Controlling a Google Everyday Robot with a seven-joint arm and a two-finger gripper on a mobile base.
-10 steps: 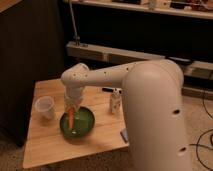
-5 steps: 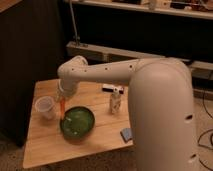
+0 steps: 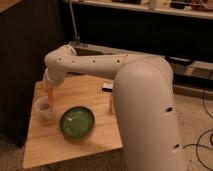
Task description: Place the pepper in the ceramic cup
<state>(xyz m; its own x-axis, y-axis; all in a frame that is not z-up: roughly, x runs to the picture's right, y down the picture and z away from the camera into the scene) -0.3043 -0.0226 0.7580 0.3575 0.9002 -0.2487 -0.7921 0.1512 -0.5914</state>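
Above the left part of the wooden table (image 3: 100, 135), our gripper (image 3: 49, 90) hangs at the end of the white arm (image 3: 100, 65), directly over the ceramic cup (image 3: 44, 107). It is clenched on the pepper (image 3: 50, 97), which hangs upright from it, orange and tapered, with its lower tip at or just inside the cup's rim. We cannot tell whether the tip touches the cup.

The ceramic cup stands near the table's left edge. Just beside it, to its right, sits the green bowl (image 3: 77, 121), apart from the pepper. A small dark object (image 3: 106, 87) lies farther back on the table, partly hidden by the arm.

The arm's large white housing covers the right side of the table. Behind the table runs a dark shelf unit (image 3: 150, 30) with a pale ledge.

We read no brand, label or writing on any item.
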